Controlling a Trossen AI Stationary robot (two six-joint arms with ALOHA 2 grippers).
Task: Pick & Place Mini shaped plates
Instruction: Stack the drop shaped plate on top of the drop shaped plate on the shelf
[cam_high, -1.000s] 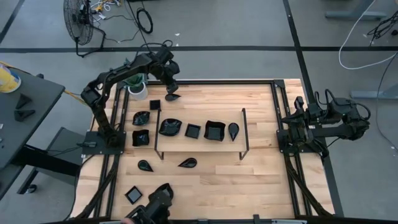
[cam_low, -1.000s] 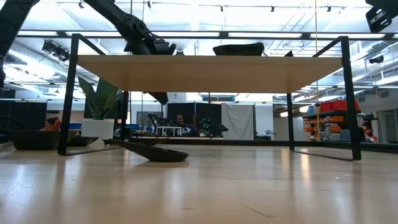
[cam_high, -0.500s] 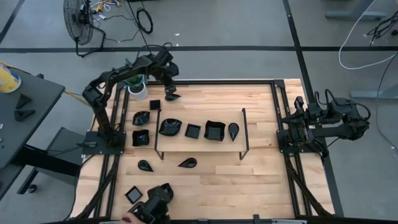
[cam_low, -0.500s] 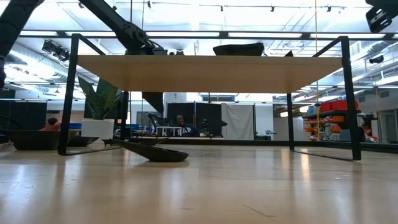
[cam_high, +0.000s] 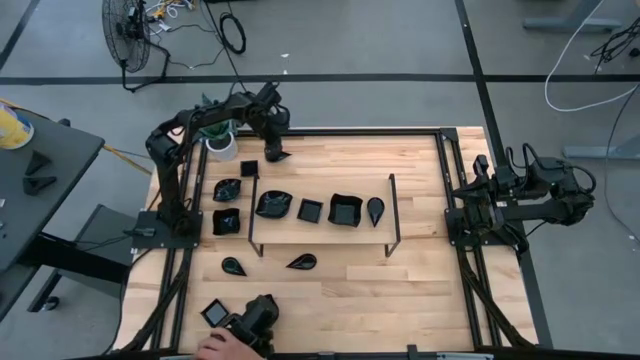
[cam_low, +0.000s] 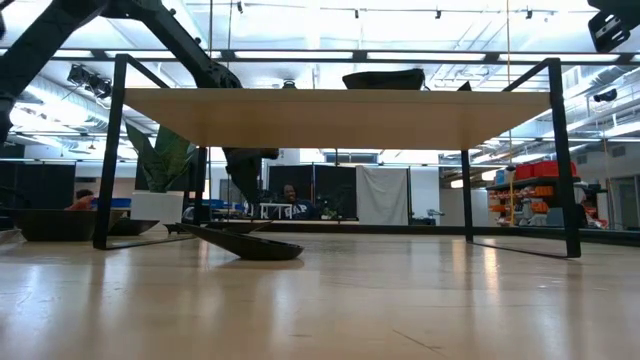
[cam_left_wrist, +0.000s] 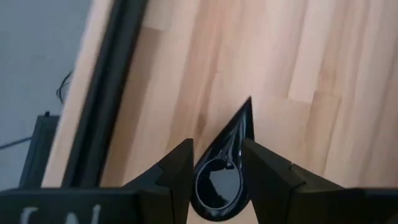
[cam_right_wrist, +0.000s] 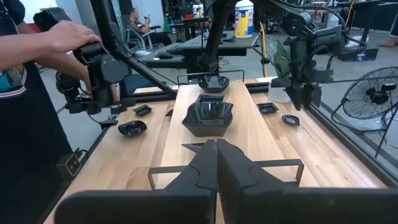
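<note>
We see the left gripper (cam_high: 273, 150) at the far left corner of the table (cam_high: 420, 280), near the white pot (cam_high: 220, 143). Its fingers (cam_left_wrist: 177, 171) sit either side of a teardrop plate (cam_left_wrist: 221, 177), not closed on it, tip pointing away from the wrist. The plate still lies on the wood. Other small black plates: four on the wire-framed shelf (cam_high: 390, 200), more on the table at its left. Right gripper (cam_right_wrist: 214, 165) parked at the right edge, clenched on nothing. A person's hand (cam_high: 215, 347) holds a device at the near edge.
</note>
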